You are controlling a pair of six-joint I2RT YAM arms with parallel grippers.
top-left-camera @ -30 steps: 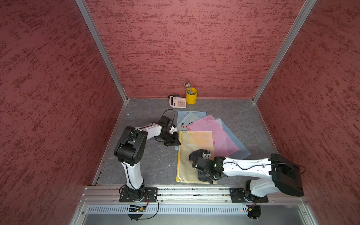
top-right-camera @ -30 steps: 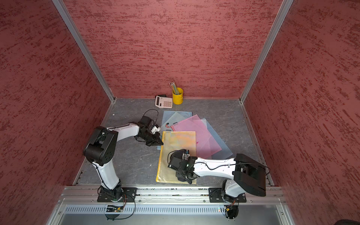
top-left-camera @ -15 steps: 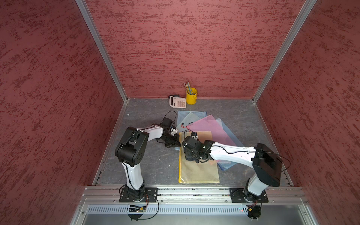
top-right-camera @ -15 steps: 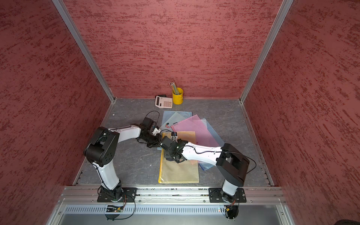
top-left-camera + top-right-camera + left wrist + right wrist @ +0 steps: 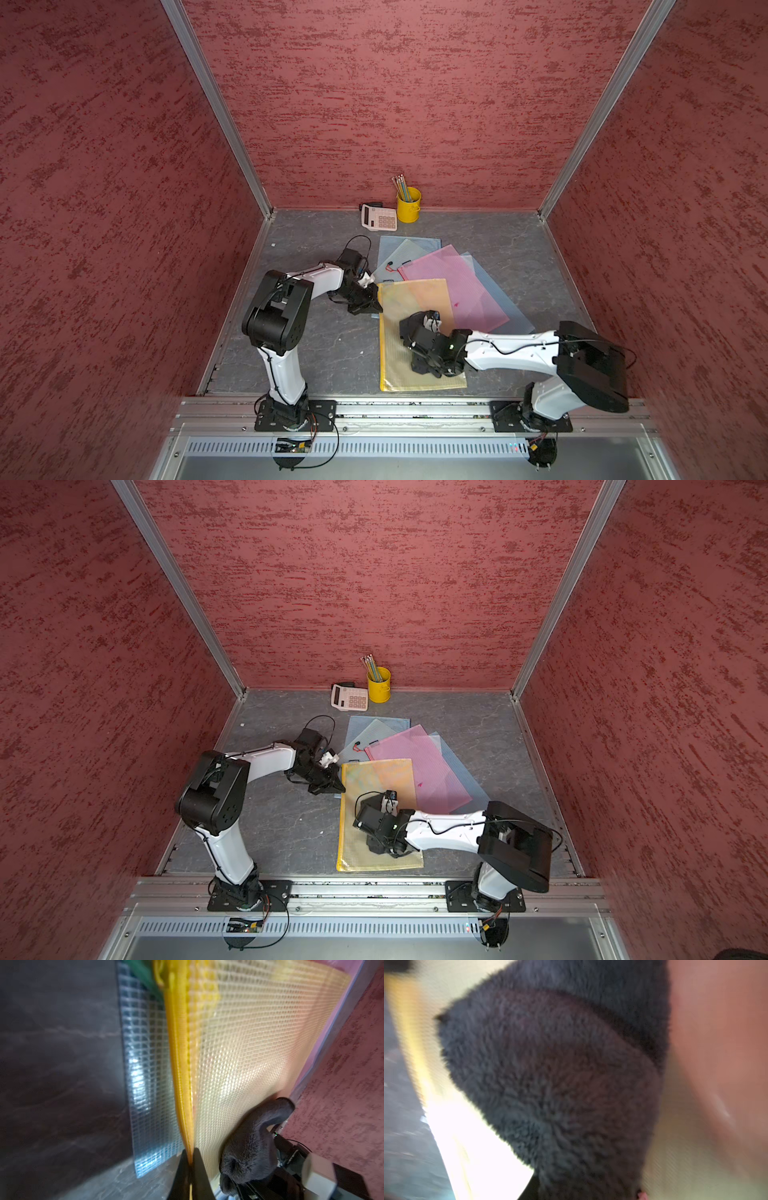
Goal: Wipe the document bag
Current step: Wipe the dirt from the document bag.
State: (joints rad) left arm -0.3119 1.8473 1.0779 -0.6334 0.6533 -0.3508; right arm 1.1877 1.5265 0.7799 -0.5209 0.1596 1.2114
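A pinned document bag [image 5: 415,299] under a dark cloth [image 5: 253,1147]
The left fingers [image 5: 201,1176] pinch its left edge, far end; the right fingers [image 5: 422,365] grip the cloth on its near half; bare tabletop [image 5: 332,345] lies left.

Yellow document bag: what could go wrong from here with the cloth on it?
1. The left gripper pinches the yellow document bag only by one edge; a hard stroke could pull it free or buckle it.
2. It lies partly on the pink bag, so the dark cloth might drag that loose bag askew.
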